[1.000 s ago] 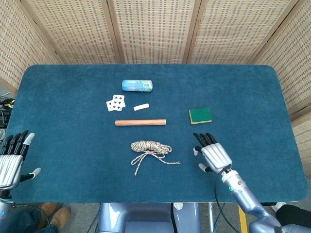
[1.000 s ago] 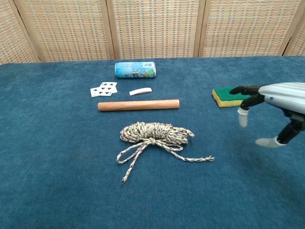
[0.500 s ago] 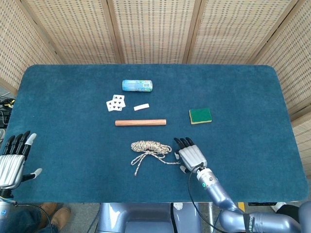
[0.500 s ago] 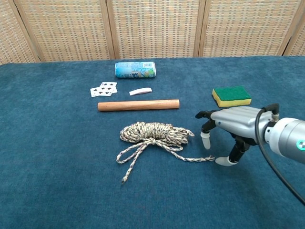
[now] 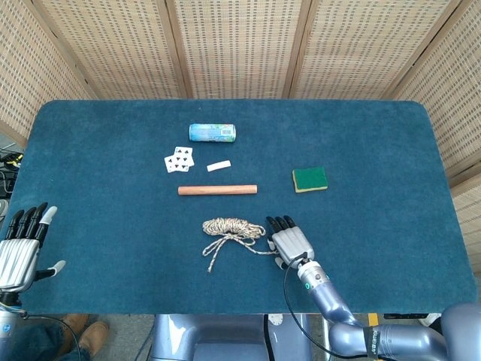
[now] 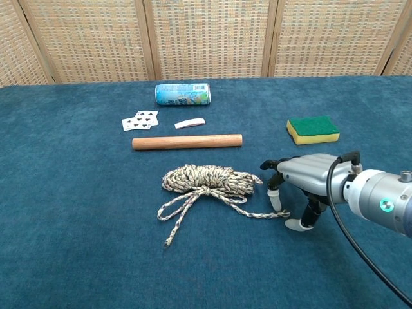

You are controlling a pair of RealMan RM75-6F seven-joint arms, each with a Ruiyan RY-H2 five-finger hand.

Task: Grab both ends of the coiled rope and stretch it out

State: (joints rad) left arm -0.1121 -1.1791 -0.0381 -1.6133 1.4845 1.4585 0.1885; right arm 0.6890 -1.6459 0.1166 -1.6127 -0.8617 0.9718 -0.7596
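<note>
The coiled rope (image 5: 232,228) (image 6: 210,179) lies on the blue table, front of centre. One loose end (image 6: 168,242) trails toward the front left. The other end (image 6: 267,215) runs right, up to my right hand (image 5: 291,241) (image 6: 302,182). That hand hovers palm down over this end, fingers apart, a fingertip (image 6: 279,204) and the thumb either side of the strand; a grip is not visible. My left hand (image 5: 19,248) stays open at the table's front left corner, far from the rope, and is absent from the chest view.
A wooden rod (image 5: 217,189) (image 6: 187,141) lies just behind the rope. Further back are playing cards (image 5: 179,159), a small white piece (image 5: 219,165) and a blue can (image 5: 213,133) on its side. A green and yellow sponge (image 5: 310,179) (image 6: 313,129) sits behind my right hand.
My right hand has swept left from beside the sponge, dropped to the table and reached the rope's right end. The left hand and the rope have not moved.
</note>
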